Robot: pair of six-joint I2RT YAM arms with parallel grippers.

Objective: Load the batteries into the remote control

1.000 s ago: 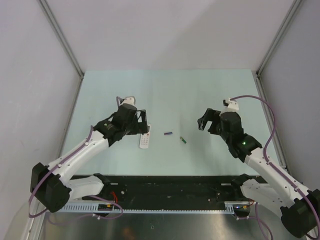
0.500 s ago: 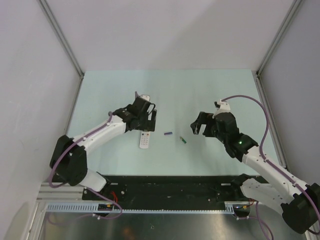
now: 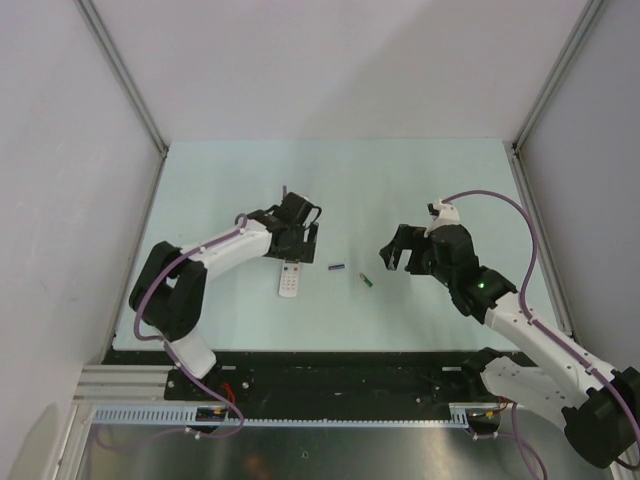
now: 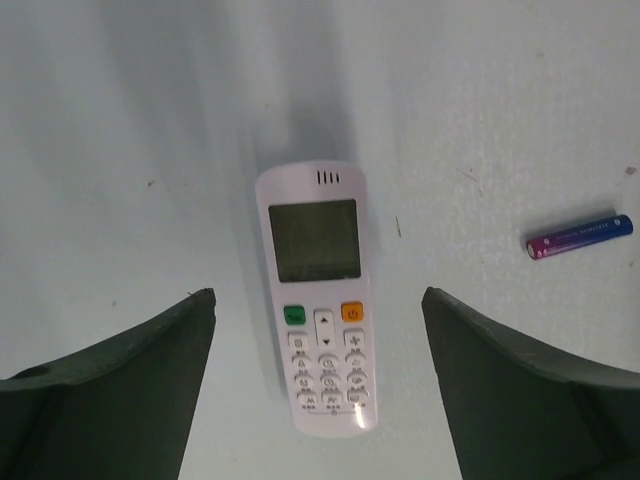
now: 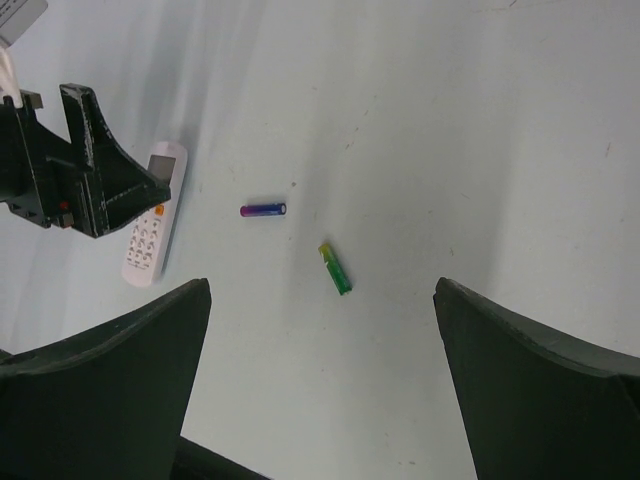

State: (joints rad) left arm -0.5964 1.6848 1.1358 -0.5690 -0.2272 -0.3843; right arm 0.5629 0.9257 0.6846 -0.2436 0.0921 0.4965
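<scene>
Swinging in from the near left, our left pincer now hangs directly over the remote control, where a second ago it sat off to the remote's left. Its fingers stand wide and released, one on each long side of the remote, clear of it and holding nothing. The remote itself has not shifted: it lies flat on the table with display and buttons facing up, running lengthwise down the gap between the fingers.

We judge the step in hand to be taking hold of the remote. To do it well, we come straight down with the body centred between the fingers and close across the narrow width around the middle, keeping the fingers low enough to catch the thin sides. Because the buttons face up, the battery recess must be underneath, so we need a grip that lets us turn it over afterwards.

Out past this pincer's right-hand finger lies the purple battery, apart from the remote and unmoved. Further right lies the green battery, also unmoved, well apart from the purple one.

Our right pincer has edged left toward the batteries since the earliest view. It hovers released and empty, with the green battery below it, roughly under the gap between its fingers, and the purple one off toward its left finger.
</scene>
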